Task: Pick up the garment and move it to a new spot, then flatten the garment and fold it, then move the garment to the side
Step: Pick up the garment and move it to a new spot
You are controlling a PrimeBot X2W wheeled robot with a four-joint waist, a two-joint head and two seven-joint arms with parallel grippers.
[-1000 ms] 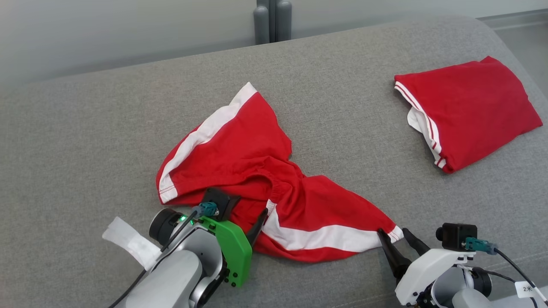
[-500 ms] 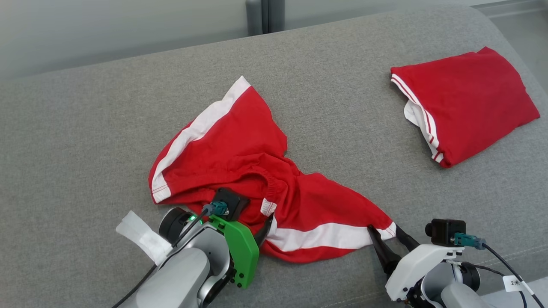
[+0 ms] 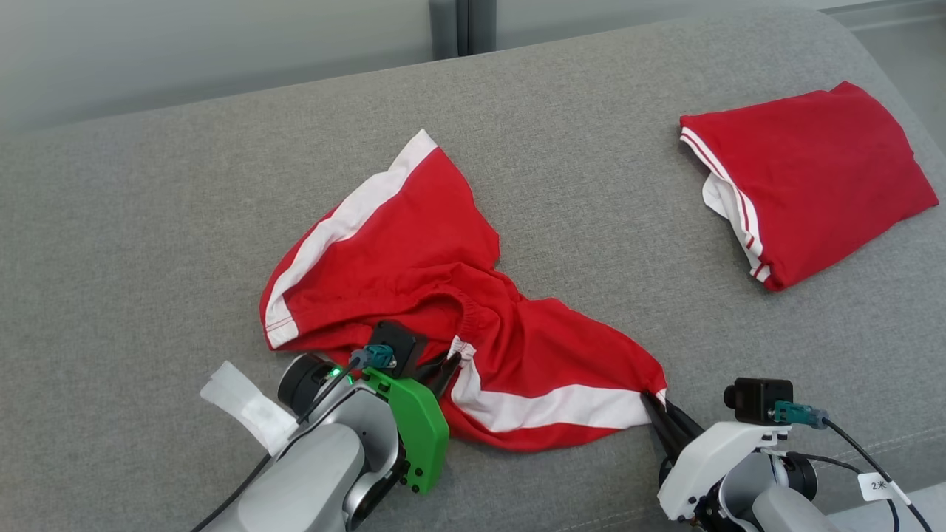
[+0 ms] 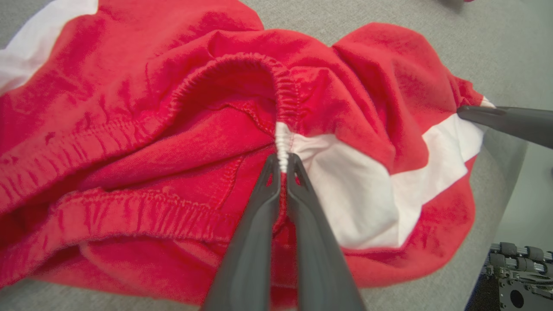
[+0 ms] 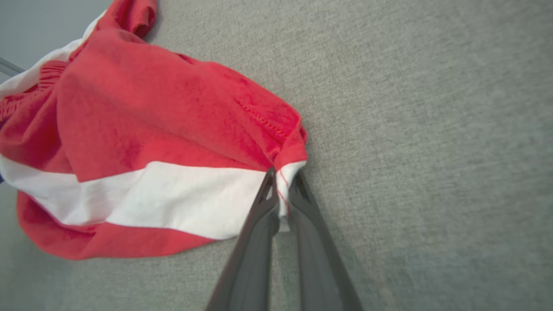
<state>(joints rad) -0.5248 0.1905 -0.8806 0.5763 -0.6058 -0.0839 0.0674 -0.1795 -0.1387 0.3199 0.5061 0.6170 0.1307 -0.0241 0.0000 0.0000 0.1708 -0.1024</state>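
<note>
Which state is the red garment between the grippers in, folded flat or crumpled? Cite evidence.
Crumpled, not folded. The garment lies bunched and wrinkled, its waistband looped and puckered.

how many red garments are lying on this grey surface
2: crumpled red-and-white shorts at the middle front, and a folded red garment at the far right. No sign of another hidden.

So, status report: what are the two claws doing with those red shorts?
Left gripper shut on red shorts, at waistband. Right gripper closing on hem corner. Shorts crumpled, not yet lifted. Folded garment far right, clear.
</note>
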